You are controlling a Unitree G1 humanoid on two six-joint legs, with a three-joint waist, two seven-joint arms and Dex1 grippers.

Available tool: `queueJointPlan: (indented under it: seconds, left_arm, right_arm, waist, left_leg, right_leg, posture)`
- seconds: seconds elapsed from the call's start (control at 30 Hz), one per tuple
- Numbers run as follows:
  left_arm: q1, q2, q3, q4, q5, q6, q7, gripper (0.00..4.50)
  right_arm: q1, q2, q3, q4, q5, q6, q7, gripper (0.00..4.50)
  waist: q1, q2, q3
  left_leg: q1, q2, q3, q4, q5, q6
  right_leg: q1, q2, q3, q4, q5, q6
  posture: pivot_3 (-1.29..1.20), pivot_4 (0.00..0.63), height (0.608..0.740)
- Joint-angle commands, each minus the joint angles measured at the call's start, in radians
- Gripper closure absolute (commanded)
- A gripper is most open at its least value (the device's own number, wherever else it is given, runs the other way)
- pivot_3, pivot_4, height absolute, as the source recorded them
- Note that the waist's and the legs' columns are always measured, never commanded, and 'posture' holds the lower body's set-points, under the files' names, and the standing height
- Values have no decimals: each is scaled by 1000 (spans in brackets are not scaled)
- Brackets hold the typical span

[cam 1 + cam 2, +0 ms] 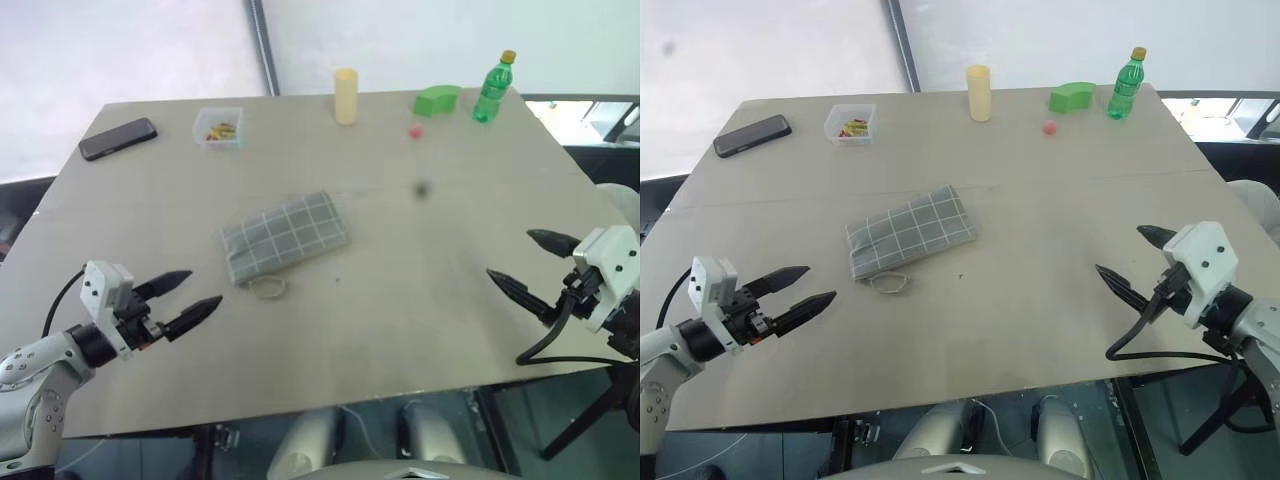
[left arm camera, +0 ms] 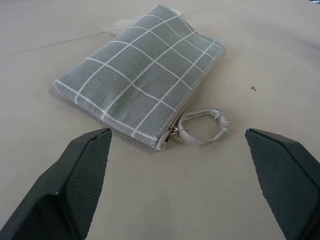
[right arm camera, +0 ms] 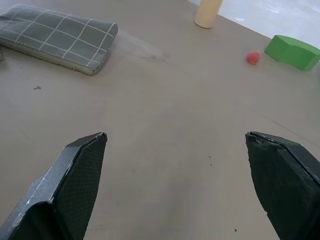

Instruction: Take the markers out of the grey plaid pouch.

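Left gripper (image 1: 185, 298) and right gripper (image 1: 1132, 262) both hover low over the near counter (image 1: 1040, 300), jaws spread wide, nothing held. Grey plaid pouch (image 1: 284, 236) lies flat mid-counter, nearer the left gripper, well apart from the right. Zipper looks closed; ring pull (image 2: 202, 127) rests at the near corner, loop flat on the counter. Markers not visible, presumably inside. Judged: soft, light fabric, will bunch and slide if tugged, so pin one end, take the pull by its loop. Beyond: phone (image 1: 118, 138), small tray (image 1: 219, 128), cup (image 1: 346, 96), bottle (image 1: 492, 87).
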Motion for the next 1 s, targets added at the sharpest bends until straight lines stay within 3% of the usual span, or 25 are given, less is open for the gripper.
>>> queueJointPlan:
  seconds: [0.03, 0.43, 0.57, 0.73, 0.87, 1.0]
  left_arm:
    - [-8, 5, 26, -17, -9, -9, 6, 27]
    - [-129, 2, -46, 107, 105, -151, 17, 27]
    - [-279, 81, -132, 407, 405, -657, 37, 27]
    - [-501, 222, -283, 809, 675, -1241, 74, 27]
    - [-635, 242, -405, 974, 854, -1475, 152, 27]
    - [-755, 242, -536, 1095, 1089, -1593, 347, 27]
  right_arm:
    - [-31, -20, -8, -38, 13, 8, -14, 0]
    - [-83, 3, 69, -21, -3, -21, -38, 0]
    - [-96, 25, 116, -13, -28, -48, -43, 0]
    - [-114, 50, 159, 10, -50, -86, -42, 0]
    - [-140, 65, 188, 21, -63, -98, -51, 0]
    - [-145, 75, 202, 18, -74, -108, -57, 0]
  waist:
    - [0, 0, 0]
    - [1, -1, 1]
    - [6, -3, 2]
    - [6, -4, 3]
    - [3, -4, 4]
    - [0, -4, 4]
  left_leg:
    - [0, 0, 0, 0, 0, 0]
    - [0, 0, 0, 0, 0, 0]
    - [0, 0, 0, 0, 0, 0]
    - [0, 0, 1, 0, 0, 0]
    - [-1, -2, 2, -1, -1, 2]
    - [-1, -3, 2, -1, -1, 2]
  right_leg:
    - [0, 0, 0, 0, 0, 0]
    - [0, 0, 0, 0, 1, -2]
    - [0, 0, -1, 0, 2, -2]
    - [-1, 0, 0, -1, 3, -4]
    - [-1, 1, -1, -2, 6, 0]
    - [-2, 2, 0, -1, 6, 0]
  posture:
    - [0, 150, 740]
    - [0, 150, 740]
    - [0, 150, 740]
    - [0, 150, 740]
    - [0, 150, 740]
    - [0, 150, 740]
